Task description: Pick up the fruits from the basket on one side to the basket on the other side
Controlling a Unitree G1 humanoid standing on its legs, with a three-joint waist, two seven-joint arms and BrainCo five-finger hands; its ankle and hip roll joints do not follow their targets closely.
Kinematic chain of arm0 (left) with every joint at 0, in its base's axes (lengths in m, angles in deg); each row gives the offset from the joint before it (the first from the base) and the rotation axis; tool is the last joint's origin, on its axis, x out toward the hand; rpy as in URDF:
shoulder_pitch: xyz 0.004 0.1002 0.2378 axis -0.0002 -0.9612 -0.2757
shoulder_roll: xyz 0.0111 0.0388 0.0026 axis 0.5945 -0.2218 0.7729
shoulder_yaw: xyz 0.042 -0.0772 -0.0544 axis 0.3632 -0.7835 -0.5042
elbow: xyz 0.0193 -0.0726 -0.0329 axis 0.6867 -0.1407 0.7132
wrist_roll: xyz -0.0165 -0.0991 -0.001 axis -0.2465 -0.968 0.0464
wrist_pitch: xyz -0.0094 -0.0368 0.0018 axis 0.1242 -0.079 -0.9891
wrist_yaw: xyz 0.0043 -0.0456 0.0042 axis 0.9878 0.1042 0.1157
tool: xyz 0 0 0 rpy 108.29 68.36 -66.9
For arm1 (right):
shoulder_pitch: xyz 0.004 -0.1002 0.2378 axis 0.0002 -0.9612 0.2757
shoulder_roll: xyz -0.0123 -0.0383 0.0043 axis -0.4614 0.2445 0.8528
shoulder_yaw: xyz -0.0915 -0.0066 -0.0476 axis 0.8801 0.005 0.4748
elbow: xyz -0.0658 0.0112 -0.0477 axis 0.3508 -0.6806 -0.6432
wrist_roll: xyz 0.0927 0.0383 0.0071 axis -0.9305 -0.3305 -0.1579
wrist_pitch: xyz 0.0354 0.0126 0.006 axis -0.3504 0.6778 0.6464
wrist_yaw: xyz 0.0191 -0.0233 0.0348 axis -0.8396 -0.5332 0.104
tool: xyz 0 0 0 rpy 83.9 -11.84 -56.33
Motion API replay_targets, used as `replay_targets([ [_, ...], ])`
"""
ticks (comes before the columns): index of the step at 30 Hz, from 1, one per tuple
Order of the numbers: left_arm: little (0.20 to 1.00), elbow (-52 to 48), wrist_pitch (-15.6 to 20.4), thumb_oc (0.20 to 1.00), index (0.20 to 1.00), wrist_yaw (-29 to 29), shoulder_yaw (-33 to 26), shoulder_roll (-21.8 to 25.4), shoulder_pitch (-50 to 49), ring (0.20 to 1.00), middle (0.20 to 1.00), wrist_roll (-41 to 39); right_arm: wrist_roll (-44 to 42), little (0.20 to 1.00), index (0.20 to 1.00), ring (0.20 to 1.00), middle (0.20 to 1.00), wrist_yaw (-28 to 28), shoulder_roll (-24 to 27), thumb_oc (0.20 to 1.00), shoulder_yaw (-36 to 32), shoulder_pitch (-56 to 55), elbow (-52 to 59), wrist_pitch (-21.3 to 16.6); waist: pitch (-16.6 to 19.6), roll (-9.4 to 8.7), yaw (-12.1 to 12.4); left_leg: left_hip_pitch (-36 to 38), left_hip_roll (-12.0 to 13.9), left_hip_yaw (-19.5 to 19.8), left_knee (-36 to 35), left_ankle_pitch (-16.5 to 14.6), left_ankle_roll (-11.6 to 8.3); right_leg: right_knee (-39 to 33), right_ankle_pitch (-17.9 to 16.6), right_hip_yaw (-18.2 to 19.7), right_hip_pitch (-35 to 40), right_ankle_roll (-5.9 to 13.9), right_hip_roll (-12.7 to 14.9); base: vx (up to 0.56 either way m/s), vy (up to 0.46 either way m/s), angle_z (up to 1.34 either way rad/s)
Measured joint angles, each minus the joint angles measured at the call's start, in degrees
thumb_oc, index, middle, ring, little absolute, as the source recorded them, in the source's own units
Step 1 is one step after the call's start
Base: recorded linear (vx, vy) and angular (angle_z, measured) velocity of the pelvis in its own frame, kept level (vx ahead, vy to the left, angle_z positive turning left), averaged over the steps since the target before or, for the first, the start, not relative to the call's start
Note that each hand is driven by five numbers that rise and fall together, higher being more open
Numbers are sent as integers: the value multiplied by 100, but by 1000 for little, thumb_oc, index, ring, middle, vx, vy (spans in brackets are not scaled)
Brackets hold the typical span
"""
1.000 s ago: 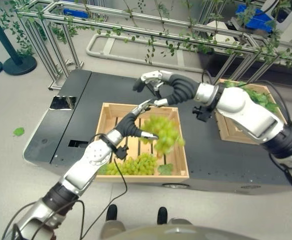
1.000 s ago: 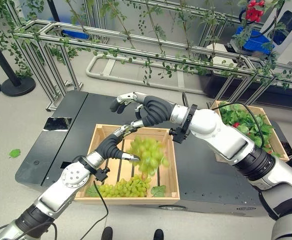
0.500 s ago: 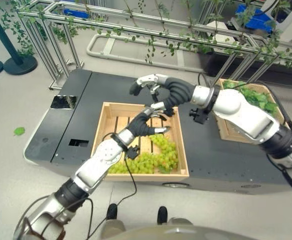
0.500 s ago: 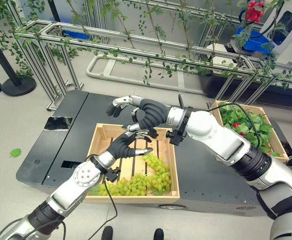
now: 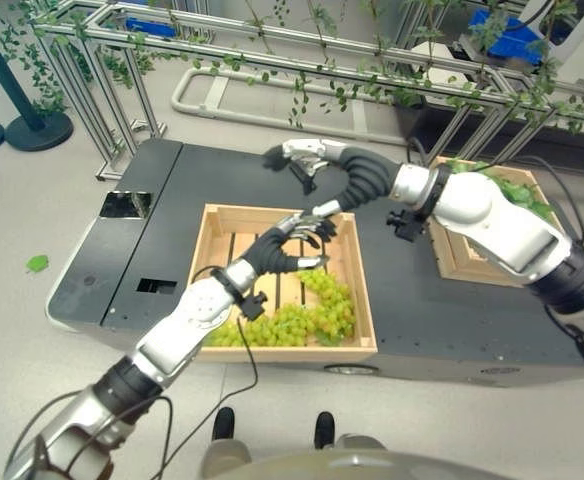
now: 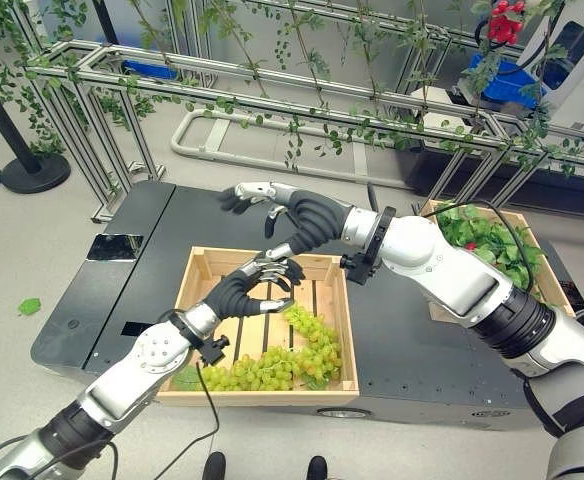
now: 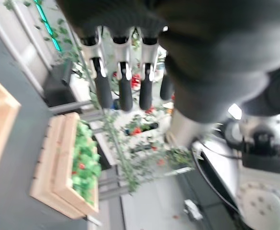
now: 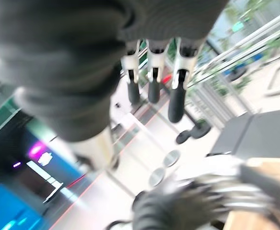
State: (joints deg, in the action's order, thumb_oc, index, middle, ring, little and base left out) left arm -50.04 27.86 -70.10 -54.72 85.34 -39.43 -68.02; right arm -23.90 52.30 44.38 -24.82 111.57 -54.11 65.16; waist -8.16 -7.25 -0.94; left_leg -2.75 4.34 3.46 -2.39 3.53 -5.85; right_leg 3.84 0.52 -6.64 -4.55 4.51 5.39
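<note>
Lying in crate [image 5: 215, 222], grapes [image 5: 312, 312] below left hand [image 5: 290, 243] fingers [image 5: 312, 262], untouched.

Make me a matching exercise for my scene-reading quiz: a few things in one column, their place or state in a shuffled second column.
Column one:
1. bunch of green grapes
2. left robot hand
3. right robot hand
4. wooden crate of green leaves

Column two:
A. open, above the slatted wooden crate's far edge
B. lying along the slatted crate's near side
C. on the black platform's right end
D. open, over the slatted crate's middle

Pairs: 1-B, 2-D, 3-A, 4-C
</note>
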Motion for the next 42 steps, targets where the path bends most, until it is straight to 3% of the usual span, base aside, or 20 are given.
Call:
replay_targets([
  [9,1000,27,143,1000,1000,53,-1647,615,-1771,1000,1000,-147,328,1000,1000,1000,1000,-136,595,1000,-1825,-2156,-135,-136,-27,52,36,-7,-16,8,-17,-13,19,1,36,-10,-7,27,29,0,0,0],
  [10,1000,70,213,1000,1000,50,-1988,576,-2146,1000,1000,-148,330,1000,1000,1000,1000,-142,593,1000,-2251,-2690,-92,-150,-28,54,32,-9,-21,14,-21,-15,21,1,46,-13,-10,33,43,0,0,0],
  [14,1000,518,265,1000,1000,-14,-2450,395,-2504,1000,1000,-147,452,1000,1000,1000,1000,-143,591,1000,-2760,-3377,-118,-179,-78,129,34,-26,-33,20,-15,-20,30,10,54,-18,-24,44,68,0,0,0],
  [19,1000,989,316,1000,1000,-132,-3109,-183,-2868,1000,1000,-163,680,1000,1000,1000,1000,-144,451,1000,-3460,-4262,-490,-241,-96,157,38,-198,-52,59,37,-17,35,85,78,-43,-186,54,75,-30,5,3],
  [21,1000,1085,323,1000,1000,-180,-3155,-243,-2948,1000,1000,-160,808,1000,1000,1000,1000,-144,376,1000,-3489,-4421,-679,-243,-112,161,50,-210,-57,66,42,-18,36,95,91,-51,-199,64,70,-88,9,3],
  [27,1000,1281,418,1000,1000,-477,-3332,-462,-2701,1000,1000,-94,1184,1000,1000,1000,1000,-238,-494,1000,-3495,-4331,-1585,-170,-428,151,146,-584,-69,112,265,-15,38,387,130,-58,-599,57,100,-60,11,1],
  [31,1000,1294,432,1000,1000,-665,-3301,-468,-2437,1000,1000,138,1466,1000,1000,1000,1000,-314,-765,1000,-2891,-3797,-1655,-101,-726,176,184,-717,-63,123,357,-14,36,514,137,-48,-748,45,118,-60,19,0],
  [34,1000,1287,441,1000,1000,-704,-3292,-465,-2245,1000,1000,360,1834,1000,1000,1000,1000,-383,-755,1000,-2778,-3397,-1636,-103,-867,176,223,-799,-78,135,389,-7,40,542,129,-54,-807,34,131,-46,27,5],
  [37,1000,1286,471,1000,1000,-753,-3227,-436,-2176,1000,1000,365,2583,1000,1000,1000,1000,-628,-377,1000,-2309,-2845,-1739,-221,-991,171,197,-799,-92,133,412,-3,47,591,135,-52,-822,40,153,-38,9,1],
  [42,1000,1275,519,1000,1000,-870,-3026,-416,-1882,1000,1000,367,3502,1000,1000,1000,1000,-815,128,1000,-1588,-1818,-1946,-353,-1226,122,363,-953,-104,147,451,-1,49,611,122,-59,-960,15,156,-47,6,0],
])
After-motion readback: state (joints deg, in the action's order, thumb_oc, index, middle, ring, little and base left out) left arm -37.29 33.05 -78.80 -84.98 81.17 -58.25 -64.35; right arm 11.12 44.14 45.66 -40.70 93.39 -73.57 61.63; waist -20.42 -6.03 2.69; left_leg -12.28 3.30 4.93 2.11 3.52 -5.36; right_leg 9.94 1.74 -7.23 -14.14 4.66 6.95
